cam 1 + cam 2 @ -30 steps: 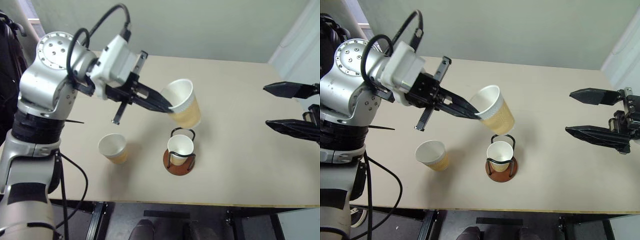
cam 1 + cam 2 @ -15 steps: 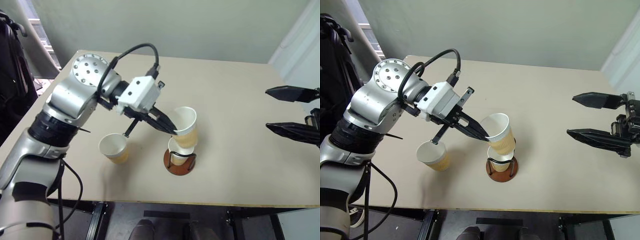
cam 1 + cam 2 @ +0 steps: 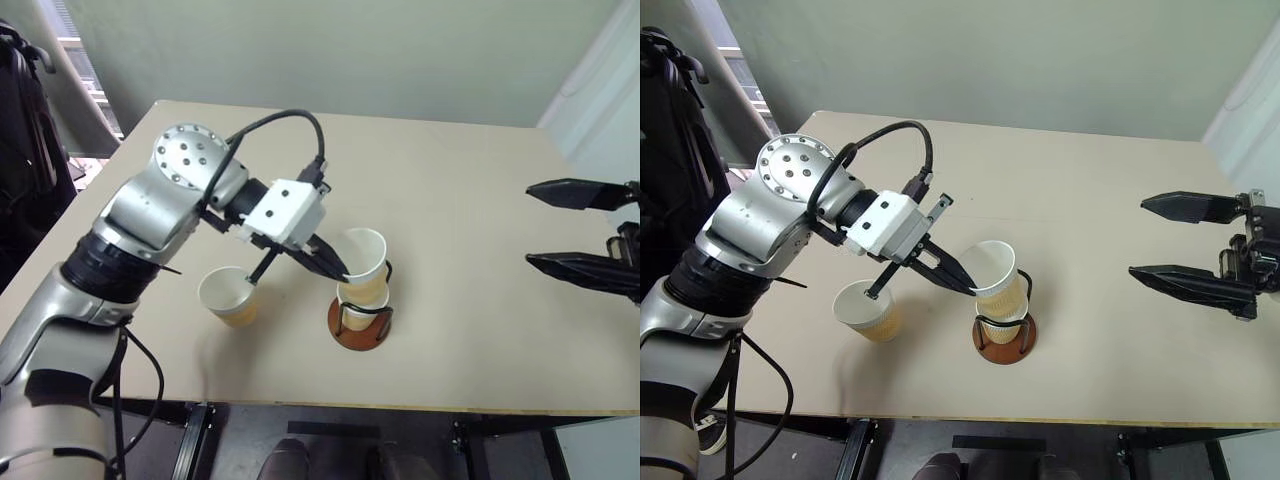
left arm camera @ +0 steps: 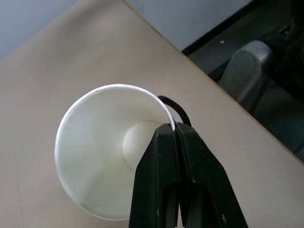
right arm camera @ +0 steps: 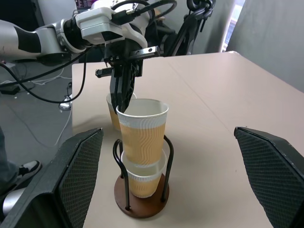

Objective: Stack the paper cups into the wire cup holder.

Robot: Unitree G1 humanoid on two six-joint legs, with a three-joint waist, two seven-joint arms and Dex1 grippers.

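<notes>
One cup (image 3: 997,282) sits half inside the wire cup holder (image 3: 1004,338), left gripper (image 3: 975,289) pinching its rim; right gripper (image 3: 1185,240) spread. Releasing crooked may tip it.

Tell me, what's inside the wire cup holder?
The wire cup holder has two paper cups: a bottom cup and a second cup pushed partway into it, pinched at the rim by the left gripper's fingers. The bottom cup's inside is covered.

A lab or test room is suggested by a plain beige rectangular table (image 3: 480,180), bare grey-green walls (image 3: 350,50) and loose black cables (image 5: 42,76).
</notes>
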